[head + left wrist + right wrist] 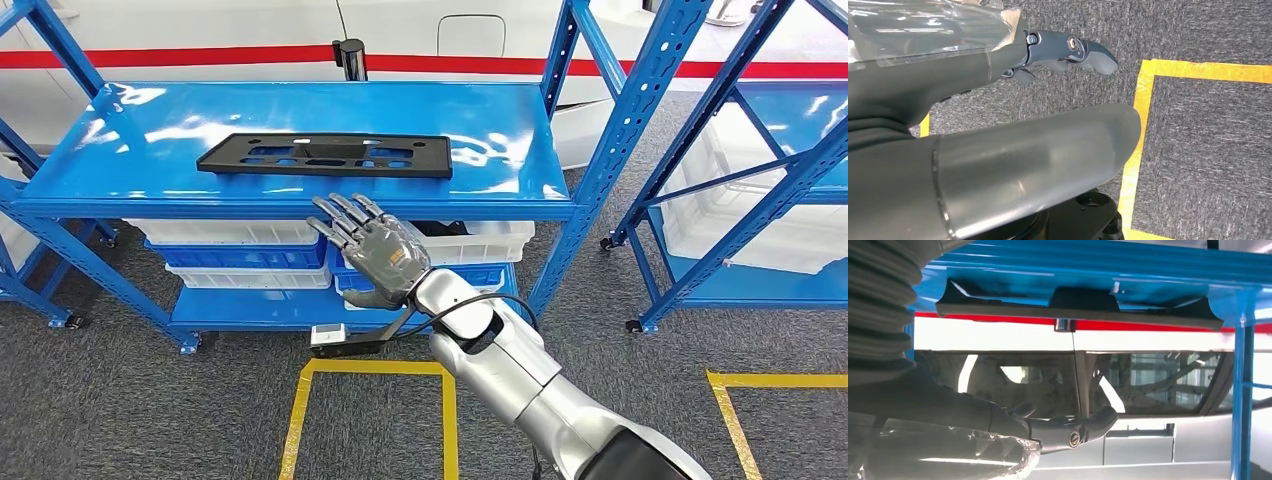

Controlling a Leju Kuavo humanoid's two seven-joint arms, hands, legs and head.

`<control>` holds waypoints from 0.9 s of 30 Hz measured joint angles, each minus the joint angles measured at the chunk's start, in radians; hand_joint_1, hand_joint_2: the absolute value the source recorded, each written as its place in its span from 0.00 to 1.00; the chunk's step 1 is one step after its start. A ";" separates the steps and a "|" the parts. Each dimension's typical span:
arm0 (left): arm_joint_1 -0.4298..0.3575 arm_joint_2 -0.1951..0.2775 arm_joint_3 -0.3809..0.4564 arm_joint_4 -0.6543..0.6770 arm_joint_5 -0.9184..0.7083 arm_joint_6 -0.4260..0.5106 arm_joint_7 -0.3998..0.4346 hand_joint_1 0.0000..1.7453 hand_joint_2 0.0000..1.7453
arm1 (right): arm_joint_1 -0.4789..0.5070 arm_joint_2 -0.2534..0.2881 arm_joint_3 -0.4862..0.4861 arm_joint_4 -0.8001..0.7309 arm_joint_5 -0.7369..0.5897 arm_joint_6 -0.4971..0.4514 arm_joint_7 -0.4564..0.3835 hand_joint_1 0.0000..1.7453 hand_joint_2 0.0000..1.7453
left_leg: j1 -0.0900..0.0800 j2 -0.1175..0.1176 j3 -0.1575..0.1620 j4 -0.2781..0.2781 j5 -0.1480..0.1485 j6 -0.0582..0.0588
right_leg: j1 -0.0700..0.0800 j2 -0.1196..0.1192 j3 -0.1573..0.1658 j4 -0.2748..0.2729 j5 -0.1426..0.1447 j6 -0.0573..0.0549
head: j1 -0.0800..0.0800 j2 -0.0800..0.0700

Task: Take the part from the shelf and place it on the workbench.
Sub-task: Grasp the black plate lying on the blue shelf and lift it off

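Black part [325,155] flat on blue shelf [120,190], centre frame, long axis left-right. Right hand [372,250] just below, fingers apart, empty, nearer. Left hand [1068,50] hanging, state unclear.

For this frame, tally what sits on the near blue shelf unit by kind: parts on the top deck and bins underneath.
Black flat part on the top deck: 1
White bins underneath: 4 visible
Blue bins underneath: 2 visible
Total: 7; the robot hand may hide more.
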 joint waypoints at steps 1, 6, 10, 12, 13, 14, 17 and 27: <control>-0.001 0.000 0.000 0.000 0.000 0.000 0.003 0.00 0.00 | -0.011 0.009 0.006 0.023 0.003 0.000 0.009 0.00 1.00 | 0.000 0.000 0.000 0.000 0.000 0.000 | 0.000 0.000 0.000 0.000 0.000 0.000 | 0.000 0.000; -0.002 0.001 0.000 0.000 -0.002 0.000 0.017 0.00 0.00 | -0.056 0.045 0.028 0.128 0.020 -0.003 0.043 0.00 1.00 | 0.000 0.000 0.000 0.000 0.000 0.000 | 0.000 0.000 0.000 0.000 0.000 0.000 | 0.000 0.000; -0.002 0.002 0.000 0.000 -0.009 0.000 0.032 0.00 0.00 | -0.077 0.064 0.034 0.199 0.028 0.002 0.071 0.00 1.00 | 0.000 0.000 0.000 0.000 0.000 0.000 | 0.000 0.000 0.000 0.000 0.000 0.000 | 0.000 0.000; -0.002 0.002 0.000 0.000 -0.015 0.000 0.037 0.00 0.00 | -0.084 0.070 0.035 0.229 0.026 0.002 0.076 0.00 1.00 | 0.000 0.000 0.000 0.000 0.000 0.000 | 0.000 0.000 0.000 0.000 0.000 0.000 | 0.000 0.000; -0.002 0.002 0.000 0.000 -0.017 0.000 0.038 0.00 0.00 | -0.087 0.072 0.035 0.242 0.025 0.001 0.077 0.00 1.00 | 0.000 0.000 0.000 0.000 0.000 0.000 | 0.000 0.000 0.000 0.000 0.000 0.000 | 0.000 0.000; -0.002 0.002 0.000 0.000 -0.019 0.000 0.040 0.00 0.00 | -0.089 0.073 0.036 0.254 0.024 0.000 0.077 0.00 1.00 | 0.000 0.000 0.000 0.000 0.000 0.000 | 0.000 0.000 0.000 0.000 0.000 0.000 | 0.000 0.000; -0.002 0.002 0.000 0.000 -0.020 0.000 0.044 0.00 0.00 | -0.094 0.078 0.036 0.281 0.024 -0.002 0.077 0.00 1.00 | 0.000 0.000 0.000 0.000 0.000 0.000 | 0.000 0.000 0.000 0.000 0.000 0.000 | 0.000 0.000; -0.002 0.005 0.000 0.000 -0.029 0.003 0.045 0.00 0.00 | -0.097 0.093 0.036 0.313 0.021 -0.008 0.066 0.00 1.00 | 0.001 -0.001 0.000 -0.003 0.002 0.009 | -0.007 0.000 -0.002 -0.004 0.002 0.007 | 0.000 0.000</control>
